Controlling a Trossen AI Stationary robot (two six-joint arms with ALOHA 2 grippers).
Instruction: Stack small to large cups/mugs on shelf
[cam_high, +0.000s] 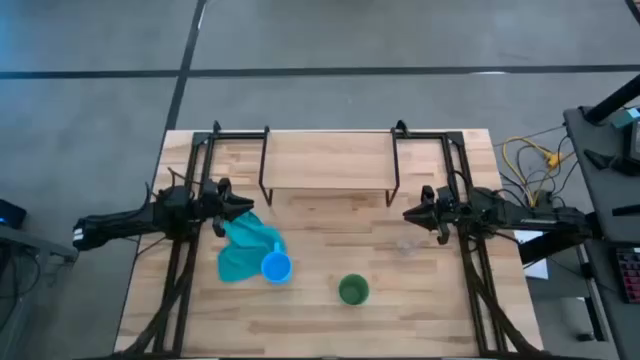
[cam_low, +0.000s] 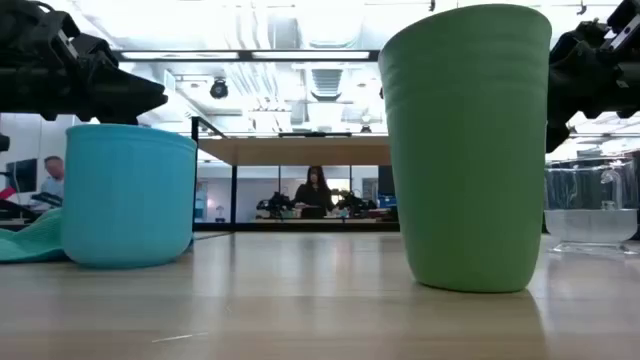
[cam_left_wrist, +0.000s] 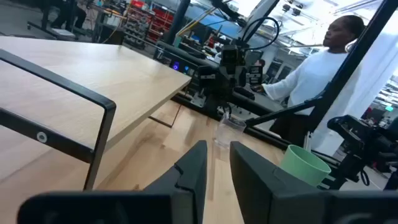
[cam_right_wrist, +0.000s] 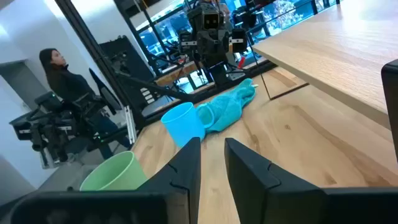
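The left gripper (cam_high: 248, 207) hovered over the table's left side, beside the teal cloth (cam_high: 243, 248), its fingers (cam_left_wrist: 193, 167) a narrow gap apart and holding nothing. The right gripper (cam_high: 408, 213) hung over the right side, facing inward, its fingers (cam_right_wrist: 186, 163) likewise slightly apart and empty. The shelf (cam_high: 328, 160), a light-wood board on thin black legs, stood at the back of the wooden table (cam_high: 330, 330) between the two arms, with nothing on it. The blue mug (cam_high: 276, 267) sat upright at the cloth's near edge, touching it. The green cup (cam_high: 353, 290) stood upright to its right, nearer the front edge. The clear glass cup (cam_left_wrist: 229, 130) stood on the table near the right gripper, faint from above. A person in white (cam_left_wrist: 317, 62) stood beyond the table.
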